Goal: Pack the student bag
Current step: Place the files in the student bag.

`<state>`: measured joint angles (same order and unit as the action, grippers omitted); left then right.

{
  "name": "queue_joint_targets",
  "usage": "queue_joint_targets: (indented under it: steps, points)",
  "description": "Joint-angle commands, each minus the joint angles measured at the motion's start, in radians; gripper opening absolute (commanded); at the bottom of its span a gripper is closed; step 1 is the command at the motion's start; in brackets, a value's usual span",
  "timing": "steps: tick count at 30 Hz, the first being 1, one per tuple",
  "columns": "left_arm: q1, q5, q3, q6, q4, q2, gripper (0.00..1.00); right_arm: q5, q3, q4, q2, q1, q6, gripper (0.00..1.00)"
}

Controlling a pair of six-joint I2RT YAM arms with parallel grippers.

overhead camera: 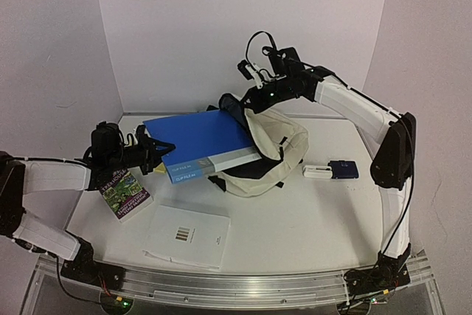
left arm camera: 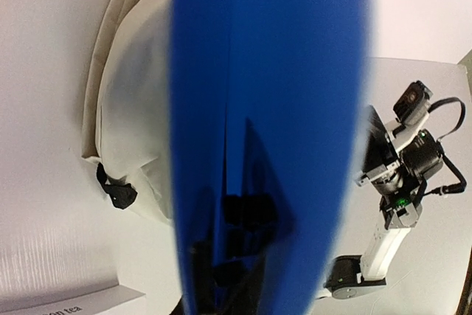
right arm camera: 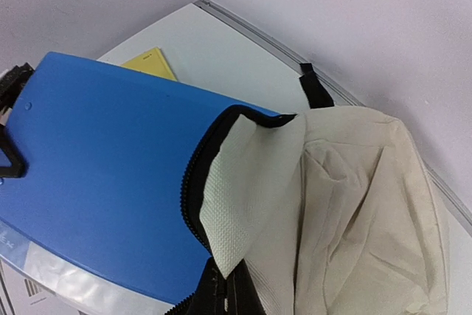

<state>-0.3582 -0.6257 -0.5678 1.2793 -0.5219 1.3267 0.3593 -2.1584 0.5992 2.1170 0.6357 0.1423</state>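
Note:
The student bag (overhead camera: pixel 276 154) lies in the middle of the table, cream with a black zipper edge (right arm camera: pixel 193 182). My right gripper (overhead camera: pixel 249 101) is shut on the rim of its mouth and holds the flap (right arm camera: pixel 251 197) up; its fingertips (right arm camera: pixel 230 291) pinch the fabric at the bottom of the right wrist view. A blue folder (overhead camera: pixel 198 138) is held roughly level by my left gripper (overhead camera: pixel 156 154), which is shut on its near-left edge. The folder's far end (right arm camera: pixel 110 182) sits under the lifted zipper edge at the bag's mouth. In the left wrist view the folder (left arm camera: pixel 269 108) hides my fingers.
A colourful paperback (overhead camera: pixel 125 193) lies below the left gripper, and a white booklet (overhead camera: pixel 188 236) near the front edge. A small dark-blue item (overhead camera: pixel 344 169) with a white piece (overhead camera: pixel 317 172) lies right of the bag. A yellow item (right arm camera: pixel 151 63) lies partly under the folder's left end.

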Motion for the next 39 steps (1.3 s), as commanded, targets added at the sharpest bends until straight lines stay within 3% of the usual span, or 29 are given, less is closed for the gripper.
queue_joint_targets:
  steps: [1,9,16,22,25,31,39]
  points:
    - [-0.021,0.103,-0.034,0.071,-0.228,0.080,0.00,0.087,-0.083,-0.044,-0.025,0.011,-0.053,0.00]
    - [-0.071,0.243,-0.062,0.023,-0.136,0.092,0.00,0.114,-0.175,-0.053,0.035,0.022,-0.127,0.00]
    - [-0.140,0.177,-0.117,0.010,-0.106,0.158,0.00,0.040,-0.184,-0.083,0.048,0.021,-0.169,0.00]
    - [-0.142,0.189,-0.060,-0.048,0.106,-0.009,0.00,-0.064,-0.178,-0.089,0.051,0.021,-0.152,0.00]
    - [-0.141,0.222,-0.018,-0.046,0.138,-0.078,0.00,-0.031,-0.177,-0.090,0.056,0.021,-0.173,0.00]
    - [-0.140,0.300,-0.017,0.011,-0.031,0.019,0.00,0.113,-0.156,-0.102,0.036,0.030,-0.226,0.00]
    - [-0.161,0.278,-0.180,0.082,-0.325,0.334,0.00,0.156,-0.153,-0.121,0.017,0.075,-0.225,0.00]
